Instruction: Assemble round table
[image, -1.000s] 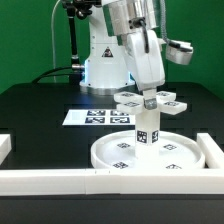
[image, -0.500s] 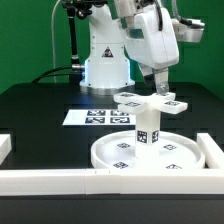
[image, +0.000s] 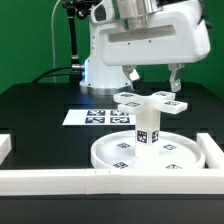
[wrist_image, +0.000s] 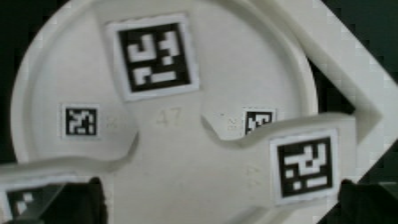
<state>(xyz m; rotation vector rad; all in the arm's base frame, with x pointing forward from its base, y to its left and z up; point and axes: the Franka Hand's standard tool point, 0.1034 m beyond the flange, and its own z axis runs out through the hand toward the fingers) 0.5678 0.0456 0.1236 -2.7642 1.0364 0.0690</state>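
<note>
The gripper (image: 151, 76) hangs in the upper centre of the exterior view, its two fingers spread well apart with nothing between them, one finger (image: 130, 75) at the exterior view's left and the other at the right. It stands clear above the cross-shaped foot (image: 150, 101), not touching it. The foot lies flat on top of the short cylindrical leg (image: 146, 128), its arms reaching outward, each bearing a black-and-white tag. The leg stands upright in the middle of the round disc (image: 150, 152), which lies flat in the lower centre of the frame on the black table (image: 40, 105). White rail bars (image: 45, 179) run along the lower edge and right of the disc. The marker board (image: 96, 117) lies flat behind the disc, towards centre left. In the wrist view, the foot (wrist_image: 196, 125) fills the frame close up over the disc (wrist_image: 89, 60), with tags visible on both.
</note>
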